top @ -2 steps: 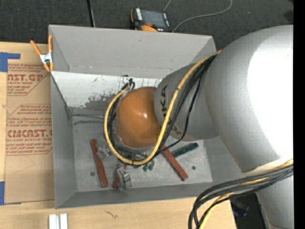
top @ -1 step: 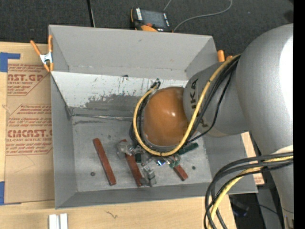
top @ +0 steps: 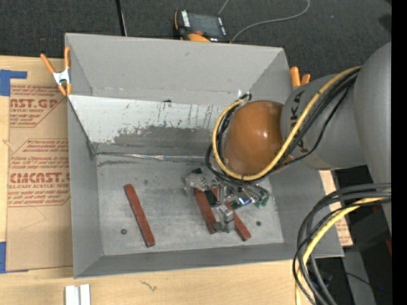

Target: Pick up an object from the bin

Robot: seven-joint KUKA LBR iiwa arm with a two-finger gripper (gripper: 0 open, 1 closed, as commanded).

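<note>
The cardboard sheet (top: 35, 138) lying left of the bin (top: 178, 68) carries red print in 2 blocks. The upper block shows large capitals cut off at the sheet's edge, reading "CAST.GP", with a smaller line under it too fine to read. The lower block repeats the large word, again partly cut, and under it a smaller line reads about "ALL-CAST ACRYLIC SHEET". Slanted small print between the 2 blocks cannot be read. On the grey arm (top: 343, 126), black capitals run beside a yellow cable (top: 318, 121); only "KA" is legible.
</note>
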